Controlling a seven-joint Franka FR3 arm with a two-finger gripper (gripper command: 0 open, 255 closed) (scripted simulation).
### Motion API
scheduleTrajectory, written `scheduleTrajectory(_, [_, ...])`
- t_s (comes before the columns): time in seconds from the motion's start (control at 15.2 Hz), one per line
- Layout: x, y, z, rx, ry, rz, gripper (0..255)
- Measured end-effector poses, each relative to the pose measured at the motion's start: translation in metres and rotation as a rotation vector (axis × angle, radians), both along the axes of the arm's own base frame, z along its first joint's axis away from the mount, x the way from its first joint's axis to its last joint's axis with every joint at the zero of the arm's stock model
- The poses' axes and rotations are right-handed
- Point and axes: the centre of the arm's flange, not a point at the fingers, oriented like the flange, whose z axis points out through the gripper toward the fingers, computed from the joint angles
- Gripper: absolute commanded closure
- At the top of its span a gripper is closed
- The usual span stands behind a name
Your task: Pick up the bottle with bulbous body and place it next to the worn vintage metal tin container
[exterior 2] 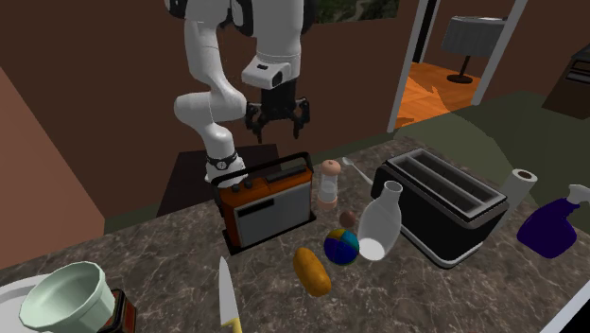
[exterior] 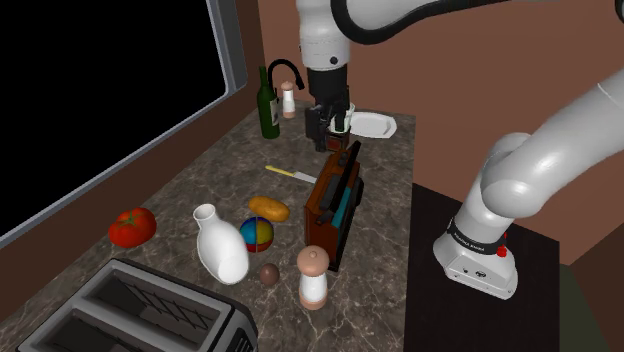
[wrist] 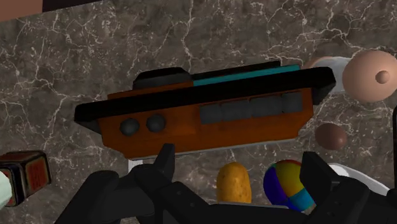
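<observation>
Gripper (exterior 2: 278, 124) hanging open and empty above the orange radio (exterior 2: 268, 208)
Any drop toward the white bottle (exterior 2: 378, 222) beside the radio is perhaps risking a clip on the radio's handle (wrist: 203, 94).

The light is soft and a bit dim. The counter (exterior: 200, 180) looks dark and dull. Things on it cast only faint shadows. The white arm (exterior: 540, 170) is the brightest thing in the shoulder view. Past the window frame (exterior: 225, 50) is a black area. In the second exterior view, a warm orange floor (exterior 2: 437, 95) glows through a doorway.
</observation>
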Motion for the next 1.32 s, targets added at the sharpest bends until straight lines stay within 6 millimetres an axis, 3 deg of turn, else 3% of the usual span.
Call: scheduleTrajectory(1.32, [0.098, 0.24, -0.065, -0.044, -0.018, -0.007, 0])
